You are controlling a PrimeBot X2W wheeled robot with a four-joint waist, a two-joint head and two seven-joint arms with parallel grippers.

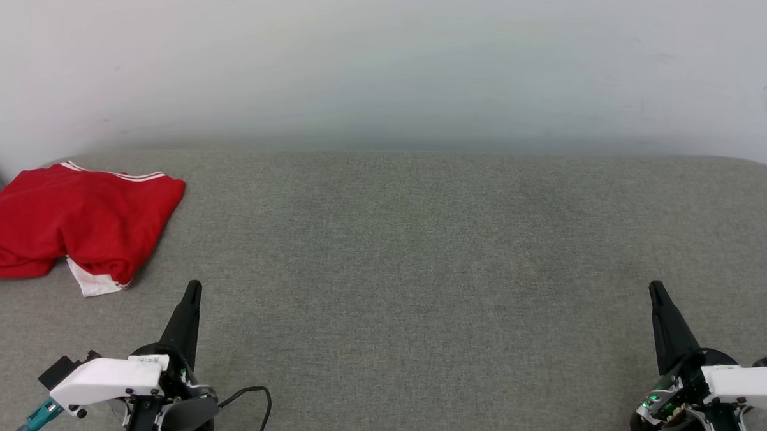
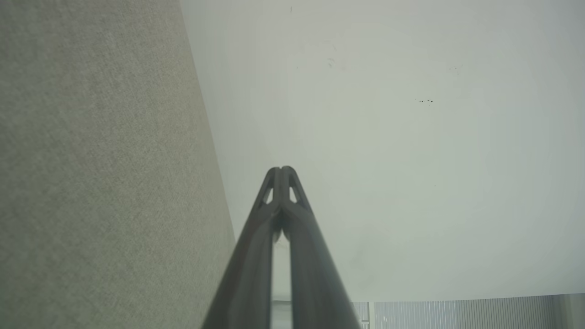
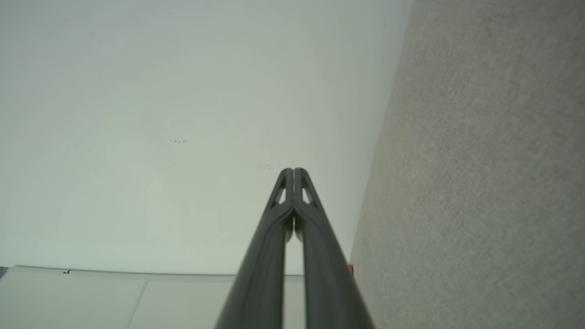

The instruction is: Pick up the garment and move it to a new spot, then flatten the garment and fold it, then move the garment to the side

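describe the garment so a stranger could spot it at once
Start at the wide grey fabric surface below the white wall and go to its far left edge. The garment lies rumpled there, beyond the left gripper. It alone is bright red, with white striped trim.

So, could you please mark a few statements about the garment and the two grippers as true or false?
1. The garment lies at the left side of the grey fabric surface. True.
2. The left gripper is clamped on the garment. False: it is shut on nothing and sits apart from the garment.
3. The right gripper is shut and holds nothing. True.
4. The garment is spread flat with its chest print showing. False: it lies folded over in a bundle, and no print is visible.
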